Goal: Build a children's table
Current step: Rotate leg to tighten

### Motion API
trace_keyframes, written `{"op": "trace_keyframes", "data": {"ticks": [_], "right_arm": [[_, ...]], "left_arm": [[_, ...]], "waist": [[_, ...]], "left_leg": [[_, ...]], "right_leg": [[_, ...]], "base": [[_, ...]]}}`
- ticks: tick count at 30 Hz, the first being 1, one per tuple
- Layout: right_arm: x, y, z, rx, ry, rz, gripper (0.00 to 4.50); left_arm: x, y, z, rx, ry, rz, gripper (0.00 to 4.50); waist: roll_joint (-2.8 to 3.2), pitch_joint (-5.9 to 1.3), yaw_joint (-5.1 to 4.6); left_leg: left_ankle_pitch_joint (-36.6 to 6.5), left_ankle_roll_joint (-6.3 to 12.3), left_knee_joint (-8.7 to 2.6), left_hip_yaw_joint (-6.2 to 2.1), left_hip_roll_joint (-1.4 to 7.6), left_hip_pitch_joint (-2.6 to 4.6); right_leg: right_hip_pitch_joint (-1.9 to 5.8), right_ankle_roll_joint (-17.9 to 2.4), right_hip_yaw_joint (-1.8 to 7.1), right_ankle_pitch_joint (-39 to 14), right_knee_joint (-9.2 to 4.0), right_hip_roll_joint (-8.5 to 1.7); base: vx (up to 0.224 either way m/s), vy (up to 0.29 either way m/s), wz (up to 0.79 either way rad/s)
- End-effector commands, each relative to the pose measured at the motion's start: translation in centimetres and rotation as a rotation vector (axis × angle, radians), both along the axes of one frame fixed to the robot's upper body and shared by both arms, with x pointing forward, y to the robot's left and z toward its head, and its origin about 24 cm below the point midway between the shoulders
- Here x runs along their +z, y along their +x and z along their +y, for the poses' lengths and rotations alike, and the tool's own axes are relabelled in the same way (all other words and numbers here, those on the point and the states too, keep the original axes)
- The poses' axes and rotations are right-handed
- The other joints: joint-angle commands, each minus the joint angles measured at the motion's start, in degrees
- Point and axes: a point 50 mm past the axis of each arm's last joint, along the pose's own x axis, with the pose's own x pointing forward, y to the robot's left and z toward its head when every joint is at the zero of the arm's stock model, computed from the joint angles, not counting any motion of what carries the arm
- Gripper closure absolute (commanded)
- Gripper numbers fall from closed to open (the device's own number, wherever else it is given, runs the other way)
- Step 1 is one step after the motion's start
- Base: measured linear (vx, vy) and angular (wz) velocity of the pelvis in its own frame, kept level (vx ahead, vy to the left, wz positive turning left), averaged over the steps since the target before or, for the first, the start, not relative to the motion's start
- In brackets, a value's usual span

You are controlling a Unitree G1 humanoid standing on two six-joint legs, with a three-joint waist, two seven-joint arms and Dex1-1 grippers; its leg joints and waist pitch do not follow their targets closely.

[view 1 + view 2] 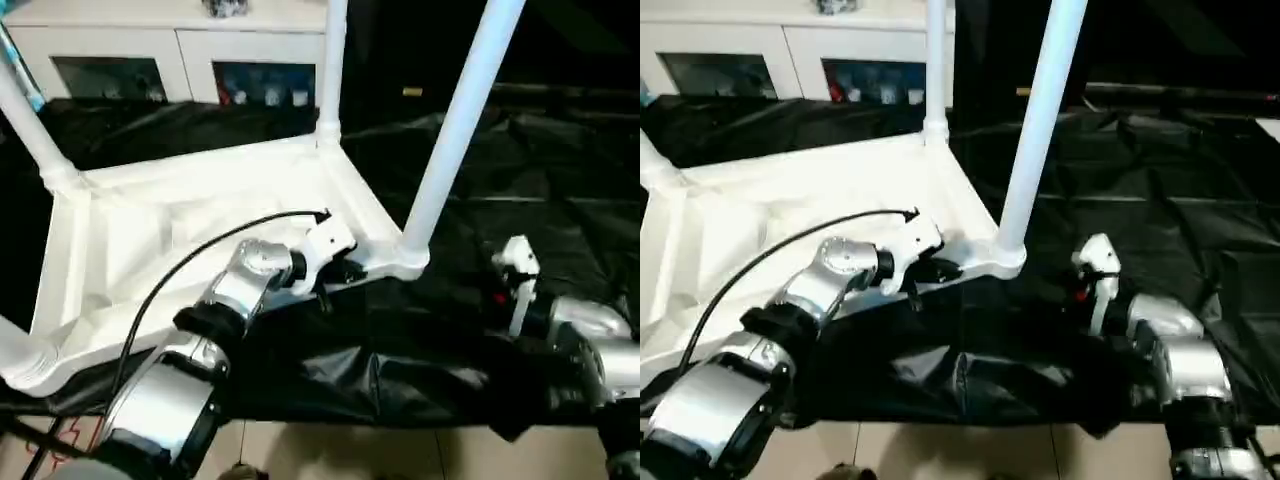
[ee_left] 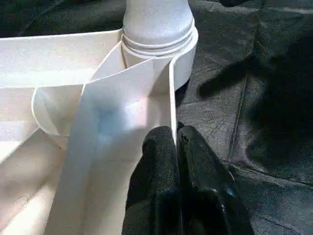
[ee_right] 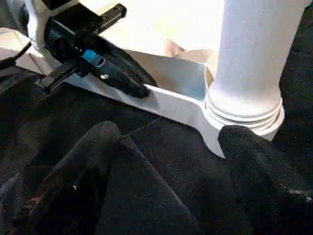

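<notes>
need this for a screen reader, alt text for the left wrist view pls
The left hand pinches the thin side wall of the upturned white tabletop, one black finger on each side. Just beyond, a white leg stands in the round corner socket, on black sheeting.

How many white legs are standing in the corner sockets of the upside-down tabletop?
4: one at the near right corner, one at the far right corner, one at the far left, one at the near left, mostly cut off.
</notes>
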Motion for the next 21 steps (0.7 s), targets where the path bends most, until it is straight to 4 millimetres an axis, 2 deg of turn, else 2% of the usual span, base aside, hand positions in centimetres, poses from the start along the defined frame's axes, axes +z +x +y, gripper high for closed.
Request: {"op": "trace_keyframes", "data": {"ticks": [1, 5, 6, 8, 11, 14, 17, 18, 19, 21], "right_arm": [[1.0, 1.0, -0.2, -0.06, -0.012, -0.069, 0.89], [1.7, 1.6, -0.6, -0.113, -0.026, -0.119, 0.89], [2.0, 1.7, -0.7, -0.108, -0.026, -0.124, 0.89], [2.2, 1.6, -0.7, -0.098, -0.026, -0.123, 0.89], [2.3, 1.3, -0.5, -0.05, -0.029, -0.098, 0.89], [2.0, 1.0, -0.1, 0.006, -0.048, -0.069, 0.89], [0.8, 1.2, 0.7, 0.06, -0.139, -0.042, 0.89], [0.6, 1.3, 0.8, 0.055, -0.158, -0.044, 1.03], [0.4, 1.6, 1.0, 0.057, -0.172, -0.049, 1.03], [0.4, 2.1, 1.5, 0.043, -0.167, -0.049, 1.25]], "left_arm": [[0.5, -0.5, -0.8, -0.107, -0.008, -0.024, 4.5], [0.5, -1.0, -0.5, -0.179, -0.013, -0.013, 4.5], [0.4, -1.2, -0.2, -0.211, -0.01, -0.006, 4.5], [0.4, -1.4, 0.0, -0.232, -0.006, 0.0, 4.5], [0.4, -1.6, 0.3, -0.26, -0.001, 0.003, 4.5], [0.4, -1.6, 0.5, -0.269, 0.001, 0.003, 4.5], [0.4, -1.7, 0.8, -0.281, 0.008, 0.006, 4.5], [0.4, -1.7, 0.9, -0.284, 0.009, 0.008, 4.5], [0.4, -1.7, 0.9, -0.286, 0.01, 0.009, 4.5], [0.4, -1.7, 1.0, -0.288, 0.012, 0.01, 4.5]], "waist": [[-0.78, -3.99, -0.03], [-0.68, -4.05, -0.09], [-0.63, -4.07, 0.04], [-0.43, -4.08, 0.25], [-0.35, -4.01, 0.38], [-0.32, -4.05, 0.5], [-0.32, -4.09, 0.36], [-0.3, -4.07, 0.46], [-0.01, -4.11, 0.5], [-0.16, -4.11, 0.42]], "left_leg": [[-13.44, 4.65, -3.61, -0.83, 1.45, 1.46], [-12.96, 4.14, -3.62, -0.73, 1.42, 1.51], [-12.83, 4.28, -3.6, -0.68, 1.5, 1.66], [-12.34, 4.47, -3.63, -0.69, 1.57, 1.51], [-12.94, 4.46, -3.64, -0.65, 1.55, 1.52], [-13.1, 4.22, -3.65, -0.66, 1.63, 1.56], [-12.95, 3.61, -3.6, -0.66, 1.5, 1.47], [-13.42, 3.34, -3.54, -0.61, 1.53, 1.68], [-13.49, 3.19, -3.56, -0.65, 1.54, 1.7], [-13.82, 2.92, -3.62, -0.64, 1.5, 1.67]], "right_leg": [[2.33, -11.92, 1.25, -13.98, -4.49, -2.57], [2.34, -12.28, 1.37, -12.31, -4.26, -2.47], [2.31, -12.59, 1.39, -11.19, -4.13, -2.44], [2.56, -13.03, 1.33, -9.7, -3.86, -2.41], [2.63, -13.11, 1.26, -9.98, -3.88, -2.36], [2.62, -13.13, 1.27, -10.13, -3.86, -2.39], [2.51, -13.09, 1.28, -10.28, -3.83, -2.43], [2.37, -13.19, 1.35, -10.57, -3.92, -2.44], [2.38, -13.33, 1.38, -10.49, -3.86, -2.52], [2.51, -13.53, 1.33, -9.97, -3.74, -2.33]], "base": [[0.0, 0.0, 0.0], [0.0, 0.0, 0.0], [0.0, 0.0, 0.0], [0.0, 0.0, 0.0], [0.0, 0.0, 0.0], [0.0, 0.0, 0.0], [0.0, 0.0, 0.0], [0.0, 0.0, 0.0], [0.0, 0.0, 0.0], [0.0, 0.0, 0.0]]}}
